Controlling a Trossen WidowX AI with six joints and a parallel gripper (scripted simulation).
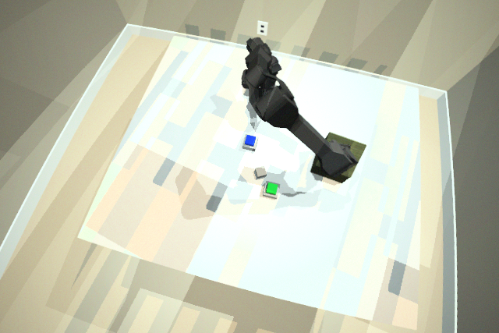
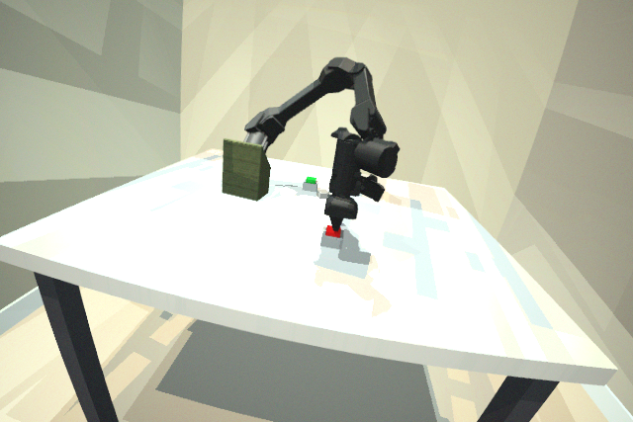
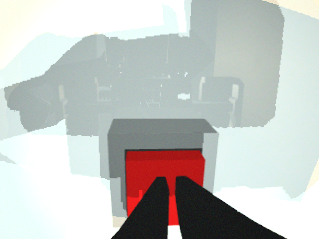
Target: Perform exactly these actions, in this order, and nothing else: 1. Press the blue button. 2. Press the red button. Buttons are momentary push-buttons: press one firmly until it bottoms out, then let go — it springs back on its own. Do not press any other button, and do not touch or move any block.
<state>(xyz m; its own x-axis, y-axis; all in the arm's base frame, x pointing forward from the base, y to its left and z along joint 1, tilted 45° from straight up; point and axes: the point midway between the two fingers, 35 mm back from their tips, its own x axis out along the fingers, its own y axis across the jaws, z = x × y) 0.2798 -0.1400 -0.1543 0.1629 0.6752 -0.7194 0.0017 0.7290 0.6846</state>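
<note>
My gripper is shut and empty, pointing down at the red button. Its fingertips are over the red cap, touching or just above it; contact and how far the cap is pressed cannot be told. The arm hides the red button in the top view. The blue button sits apart from the gripper and is hidden behind it in the exterior view. The green button stands farther off, with a small grey block near it.
The arm's base is mounted at a dark green wooden block, to one side of the buttons. The arm reaches over the white table. Its shadow falls around the red button.
</note>
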